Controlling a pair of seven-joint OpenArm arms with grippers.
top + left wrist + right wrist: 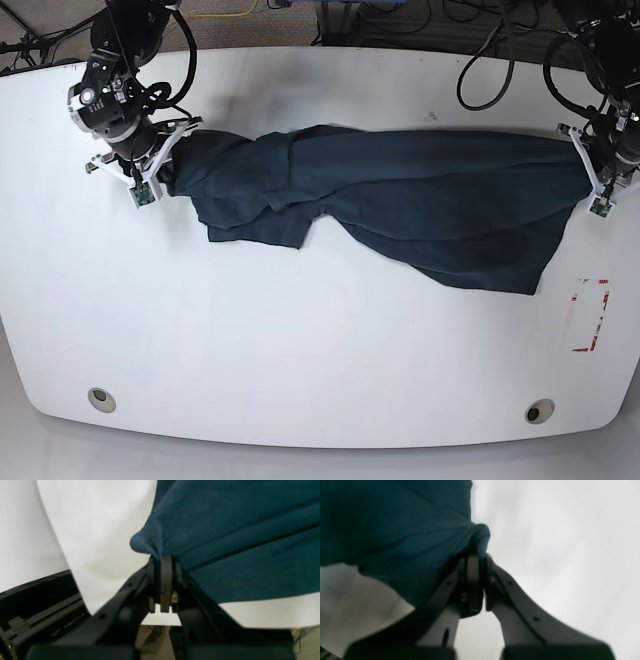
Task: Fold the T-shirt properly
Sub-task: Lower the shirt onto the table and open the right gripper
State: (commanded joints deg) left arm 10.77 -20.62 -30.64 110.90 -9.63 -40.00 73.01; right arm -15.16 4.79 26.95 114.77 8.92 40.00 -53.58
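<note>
In the base view, find the T-shirt (400, 195) stretched between both grippers across the far part of the white table (300, 350), with wrinkles running side to side and two looser flaps hanging or lying toward the near side; cannot tell how much touches the tabletop. In the left wrist view, see what the base view leaves too small: a bunched ridge of cloth squeezed tight between the fingertips of the left gripper (161, 565), closed narrow on it at the shirt's right end in the base view. In the right wrist view, see a similar upright pinch of fabric held by the right gripper (482, 562), also narrow, at the left end. Farther out, in the base view, note red marks (590, 315) near the right edge and two round fittings (101, 400) by the near corners. Only in the left wrist view, make out a black frame (45, 605) beyond the table edge.
</note>
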